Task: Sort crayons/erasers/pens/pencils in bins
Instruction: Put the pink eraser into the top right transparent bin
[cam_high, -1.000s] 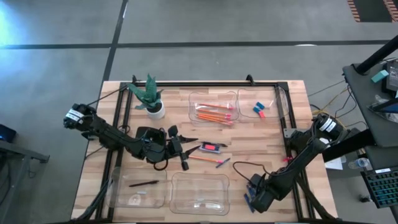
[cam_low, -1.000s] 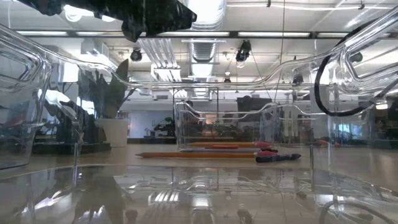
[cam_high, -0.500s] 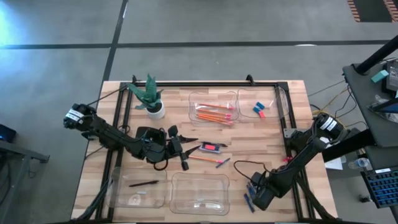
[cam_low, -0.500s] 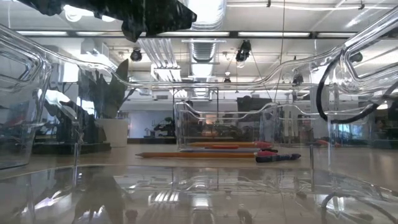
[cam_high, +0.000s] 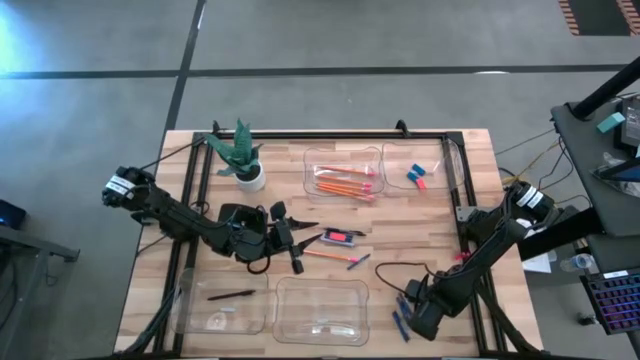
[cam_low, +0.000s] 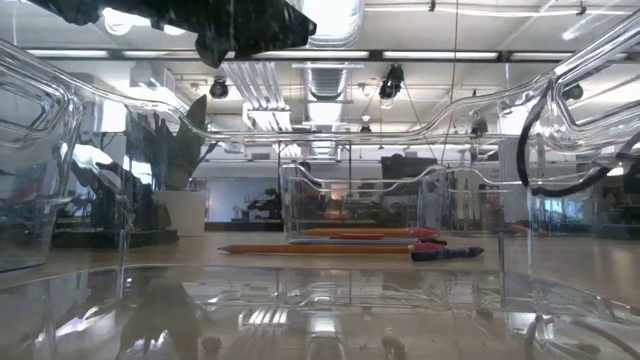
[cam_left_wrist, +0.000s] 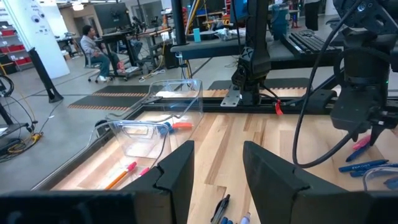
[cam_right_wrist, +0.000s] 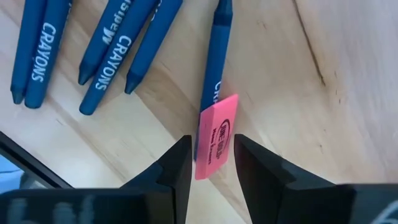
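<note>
Since a second ago only the right gripper (cam_right_wrist: 210, 163) has shifted, edging slightly along the table's near right corner over the crayons (cam_right_wrist: 109, 53); its jaws straddle a pink eraser (cam_right_wrist: 216, 135) lying against one crayon, narrowed but not visibly clamping it; the left gripper (cam_left_wrist: 214, 171) hangs mid-table, jaws partly open, empty; pencils (cam_high: 347, 182) lie in a far bin (cam_high: 312, 158).

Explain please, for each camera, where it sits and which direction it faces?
High: above, looking straight down; both arms show.
Low: at table height, looking level through the bins; an arm shows overhead.
Left wrist: past the left gripper across the table.
Right wrist: right gripper straddling a pink eraser beside crayons.
Shared: high and low both show the loose pencil.
</note>
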